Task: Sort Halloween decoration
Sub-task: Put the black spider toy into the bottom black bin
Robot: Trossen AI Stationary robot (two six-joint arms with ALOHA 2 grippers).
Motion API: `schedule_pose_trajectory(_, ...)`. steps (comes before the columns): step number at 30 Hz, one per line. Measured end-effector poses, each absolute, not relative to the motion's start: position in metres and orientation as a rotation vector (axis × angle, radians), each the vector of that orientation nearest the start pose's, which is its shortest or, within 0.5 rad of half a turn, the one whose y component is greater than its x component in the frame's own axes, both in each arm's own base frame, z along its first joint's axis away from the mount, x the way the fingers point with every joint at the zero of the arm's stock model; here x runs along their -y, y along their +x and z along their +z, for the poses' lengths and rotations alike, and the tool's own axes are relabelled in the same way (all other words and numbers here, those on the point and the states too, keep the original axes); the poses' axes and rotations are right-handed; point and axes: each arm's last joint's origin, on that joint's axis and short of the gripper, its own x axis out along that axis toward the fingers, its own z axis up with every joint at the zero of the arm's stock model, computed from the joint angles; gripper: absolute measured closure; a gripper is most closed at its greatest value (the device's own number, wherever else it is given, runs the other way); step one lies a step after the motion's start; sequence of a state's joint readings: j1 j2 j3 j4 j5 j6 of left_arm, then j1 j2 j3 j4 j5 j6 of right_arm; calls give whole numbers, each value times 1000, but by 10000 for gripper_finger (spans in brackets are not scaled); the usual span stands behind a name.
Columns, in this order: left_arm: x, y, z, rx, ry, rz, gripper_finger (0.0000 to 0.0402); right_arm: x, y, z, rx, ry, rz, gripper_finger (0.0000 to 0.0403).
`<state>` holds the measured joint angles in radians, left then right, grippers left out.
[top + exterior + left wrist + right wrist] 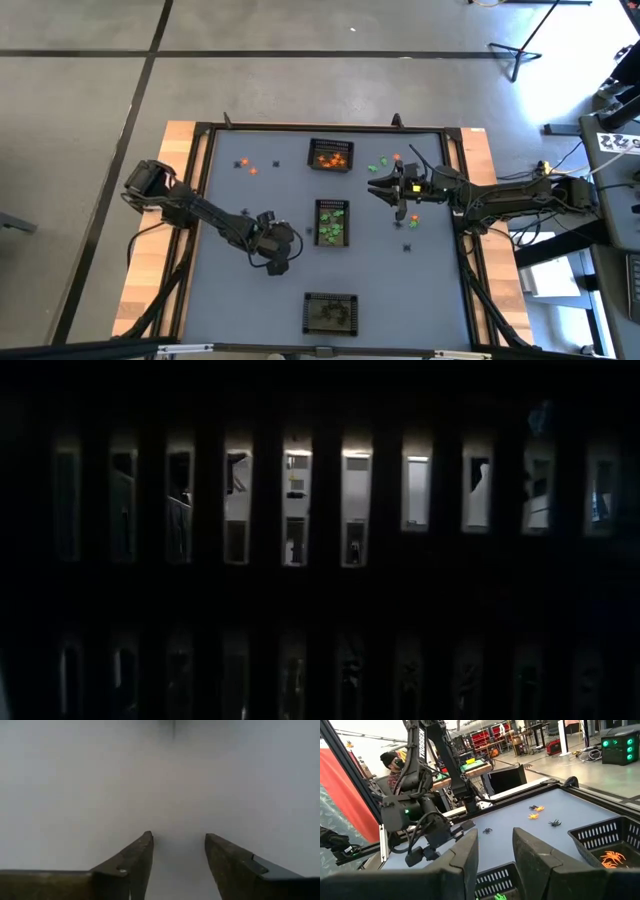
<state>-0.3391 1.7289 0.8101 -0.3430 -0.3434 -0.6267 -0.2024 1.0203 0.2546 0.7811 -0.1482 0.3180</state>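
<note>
lying loose on the right part of the tabletop, green and orange trinkets wait beside three mesh baskets, apparently one per colour. the right tool hovers open above them; the left tool, open, empty, rests low mid-table.

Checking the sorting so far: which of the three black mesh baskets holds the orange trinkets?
The black mesh basket at the table's far edge holds the orange trinkets; the middle basket holds green ones.

"TROSSEN" in white letters down upper link of left arm; nothing else readable.
</note>
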Motion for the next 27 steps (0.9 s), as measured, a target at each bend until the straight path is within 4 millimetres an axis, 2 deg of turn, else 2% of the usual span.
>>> schedule_pose_trajectory(9,87,274,121,-1092,-106,370,245,35,193,203,22,315,-52,284)
schedule_pose_trajectory(14,82,283,135,-1018,38,400,248,35,193,203,23,315,-53,284)
schedule_pose_trajectory(17,73,292,143,-994,53,401,248,35,193,203,25,315,-54,284)
schedule_pose_trajectory(27,28,313,147,-942,-22,381,248,36,193,204,26,315,-61,284)
